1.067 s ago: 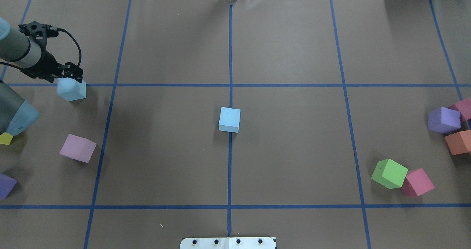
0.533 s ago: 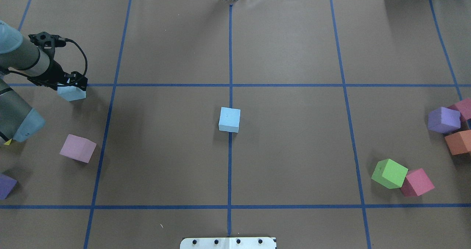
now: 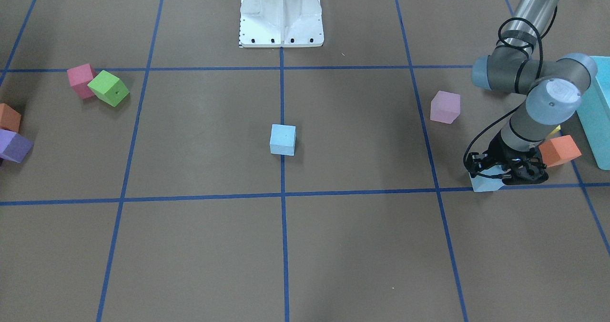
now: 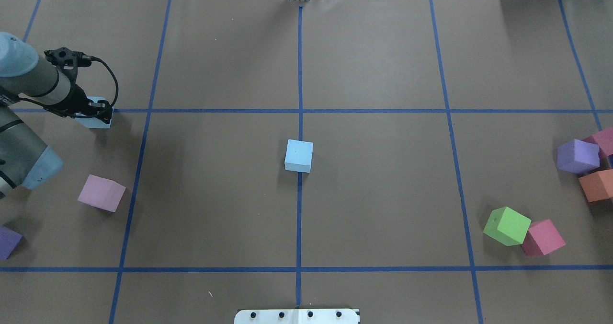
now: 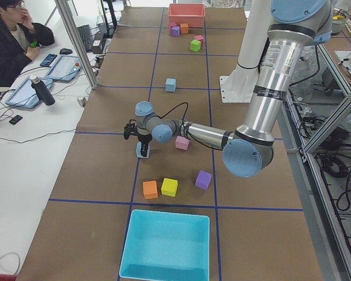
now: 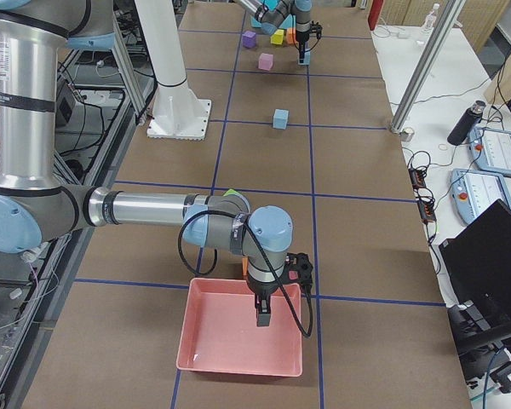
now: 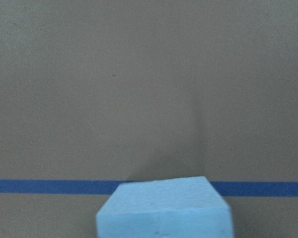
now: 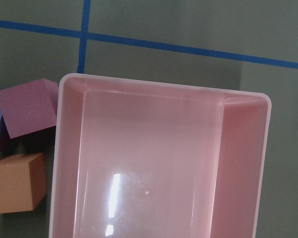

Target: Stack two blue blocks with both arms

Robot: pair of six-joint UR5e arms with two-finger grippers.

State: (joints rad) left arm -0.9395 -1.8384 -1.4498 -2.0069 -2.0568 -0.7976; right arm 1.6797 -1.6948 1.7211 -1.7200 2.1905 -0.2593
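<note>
One blue block (image 4: 299,156) lies at the table's centre on the middle tape line, also in the front view (image 3: 282,139). The other blue block (image 4: 97,120) lies at the far left, mostly covered by my left gripper (image 4: 92,111). That gripper is lowered over it with its fingers down around it, and looks open. The front view shows the gripper (image 3: 506,171) on that block (image 3: 485,184). The left wrist view shows the block's top (image 7: 164,208) and a side. My right gripper (image 6: 264,317) hangs over a pink tray (image 6: 226,332); I cannot tell its state.
A pale pink cube (image 4: 101,193) and a purple cube (image 4: 7,241) lie near the left arm. Orange (image 5: 150,189) and yellow (image 5: 169,187) cubes and a teal box (image 5: 167,246) lie behind it. Green (image 4: 507,225), red-pink (image 4: 543,237), purple (image 4: 578,156) and orange (image 4: 596,185) cubes lie at the right.
My left gripper has come down from just above the left blue block and now sits over it, hiding most of it. The centre block has not moved.
</note>
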